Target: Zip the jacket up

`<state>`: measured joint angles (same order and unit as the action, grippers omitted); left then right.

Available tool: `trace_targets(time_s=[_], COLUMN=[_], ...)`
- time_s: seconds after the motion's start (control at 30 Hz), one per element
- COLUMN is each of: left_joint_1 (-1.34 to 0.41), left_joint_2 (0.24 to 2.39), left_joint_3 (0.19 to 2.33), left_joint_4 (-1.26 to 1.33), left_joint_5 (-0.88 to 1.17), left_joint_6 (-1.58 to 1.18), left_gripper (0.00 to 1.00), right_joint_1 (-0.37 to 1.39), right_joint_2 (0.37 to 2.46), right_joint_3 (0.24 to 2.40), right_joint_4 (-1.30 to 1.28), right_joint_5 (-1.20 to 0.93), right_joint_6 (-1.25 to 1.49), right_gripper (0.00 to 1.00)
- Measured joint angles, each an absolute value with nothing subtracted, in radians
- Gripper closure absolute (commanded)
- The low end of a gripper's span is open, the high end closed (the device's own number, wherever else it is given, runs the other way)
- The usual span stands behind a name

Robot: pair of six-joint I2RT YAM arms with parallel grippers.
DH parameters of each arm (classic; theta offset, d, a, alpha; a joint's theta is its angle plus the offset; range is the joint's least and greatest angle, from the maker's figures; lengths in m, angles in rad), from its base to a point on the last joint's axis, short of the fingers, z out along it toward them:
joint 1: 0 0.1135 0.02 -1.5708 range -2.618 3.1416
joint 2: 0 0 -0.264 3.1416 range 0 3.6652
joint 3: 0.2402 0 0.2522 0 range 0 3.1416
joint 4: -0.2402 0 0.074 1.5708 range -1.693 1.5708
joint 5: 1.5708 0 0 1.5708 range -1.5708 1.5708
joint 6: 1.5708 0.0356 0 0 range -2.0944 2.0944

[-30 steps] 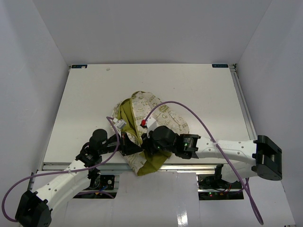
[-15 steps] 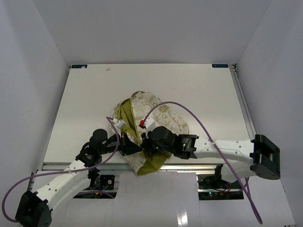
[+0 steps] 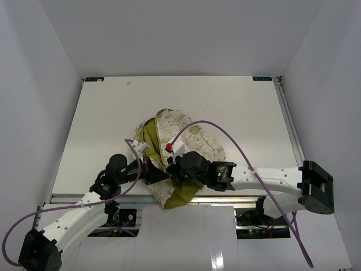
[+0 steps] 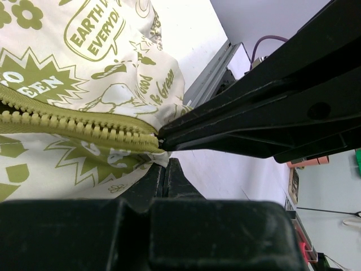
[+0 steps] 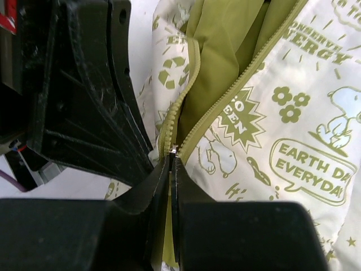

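1. The jacket lies bunched on the counter near the front edge, with its olive lining exposed.
2. The left gripper pinches the jacket hem at the end of the zipper.
3. The right gripper is pressed together on the zipper's base; the zipper halves are parted above it.

— Where can a hand pass?
— Over the table, to the left, right and far side of the jacket
— And at its near hem?
— Tight: the left gripper and right gripper meet tip to tip there, and a purple cable arches above
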<state>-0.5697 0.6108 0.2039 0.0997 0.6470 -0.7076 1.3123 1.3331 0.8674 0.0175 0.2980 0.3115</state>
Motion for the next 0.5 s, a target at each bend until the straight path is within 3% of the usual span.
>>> trace_targets(time_s=[0.5], left_joint_1=[-0.58], left_joint_2=[0.607], left_joint_3=[0.204], left_joint_4=[0.112], left_joint_5=[0.673], left_joint_6=[-0.718], left_gripper=[1.0], right_joint_1=[1.295], right_joint_2=[1.377], right_joint_3=[0.864], right_joint_4=[0.211], right_joint_5=[0.409], right_joint_6=[0.251], right_gripper=[0.92])
